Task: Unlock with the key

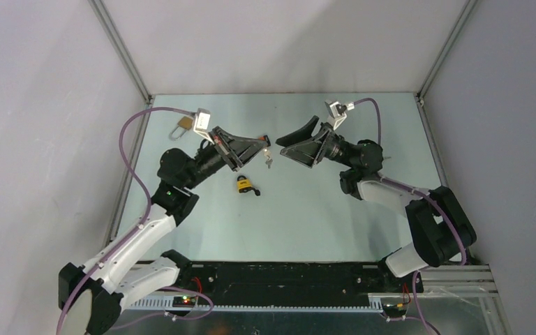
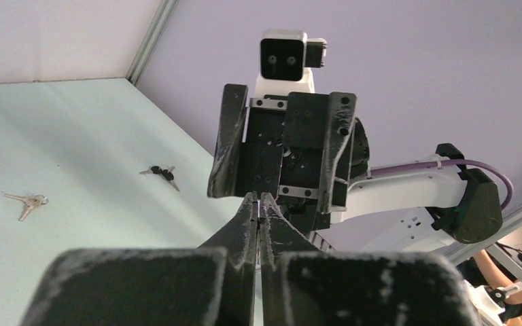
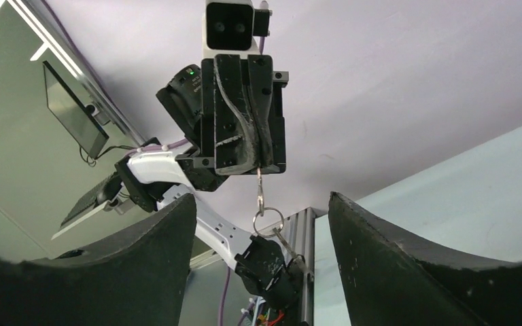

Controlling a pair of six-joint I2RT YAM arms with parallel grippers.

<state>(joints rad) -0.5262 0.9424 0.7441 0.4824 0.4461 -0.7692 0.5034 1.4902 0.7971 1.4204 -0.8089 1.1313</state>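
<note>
1. The left gripper [image 1: 259,145] is clamped shut on a small silver key [image 3: 259,182]. Its metal ring [image 3: 269,221] dangles beneath, just above centre of the top view.
2. The right gripper [image 1: 283,145] faces it almost tip to tip, jaws spread wide and holding nothing.
3. The small yellow-and-black padlock [image 1: 244,183] lies on the pale green surface [image 1: 321,223], lower in the frame than the left gripper, and neither gripper touches it.
4. The key appears secured; seating it in the lock and turning are left.
5. Bare surface surrounds that padlock. A brass padlock [image 1: 180,125] sits upper left near the wall, and the close grippers are the tight spot.
</note>
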